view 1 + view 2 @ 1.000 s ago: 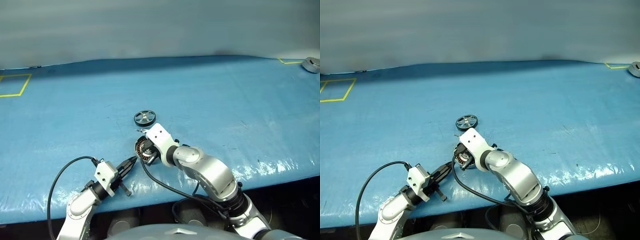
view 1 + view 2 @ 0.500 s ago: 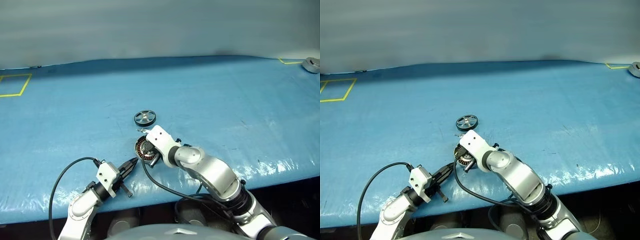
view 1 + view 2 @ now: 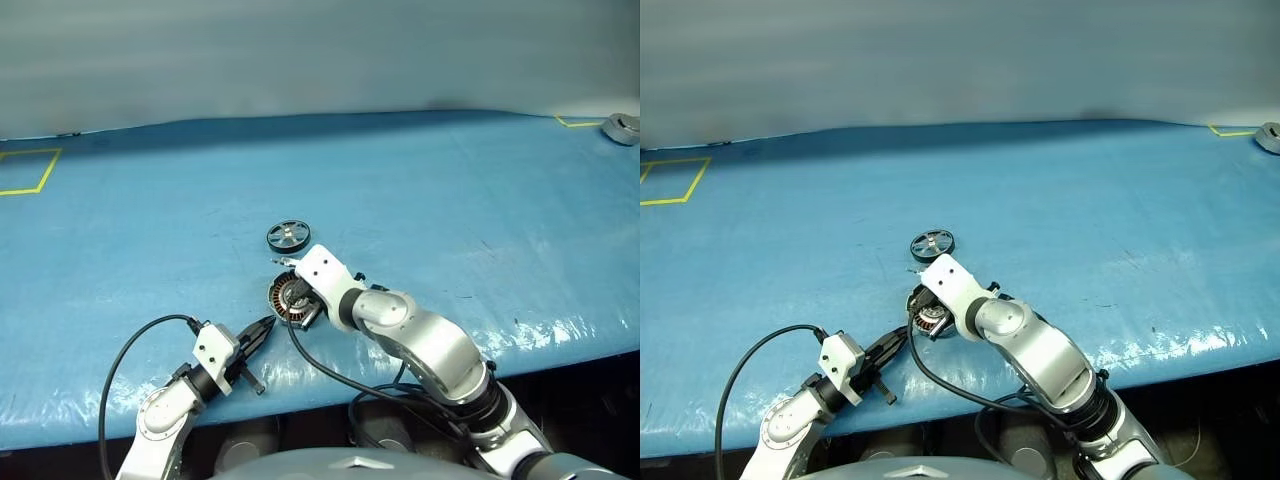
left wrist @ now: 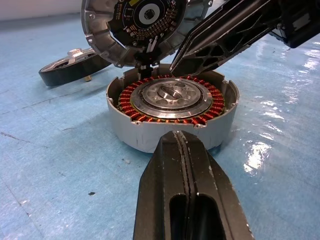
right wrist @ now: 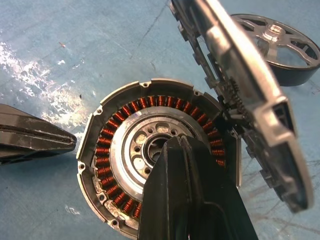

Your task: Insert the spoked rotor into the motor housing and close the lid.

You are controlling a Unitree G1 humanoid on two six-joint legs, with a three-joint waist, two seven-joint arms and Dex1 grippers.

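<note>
Right pincer (image 5: 192, 165): closed, tips over the motor housing (image 4: 172, 112) centre
Left pincer (image 4: 182, 145): closed, empty, housing just ahead
Lid (image 5: 240, 85): raised open
Spoked rotor (image 3: 288, 236): beyond housing on the surface (image 3: 480, 200)

A blue cover (image 3: 450, 190) spreads over the table, glossy and faintly wrinkled near the front edge. Yellow tape (image 3: 28, 170) marks a square outline at its far left, and another bit of yellow tape (image 3: 577, 123) sits at the far right corner. Beside that right-hand tape rests a small grey round part (image 3: 622, 128).
</note>
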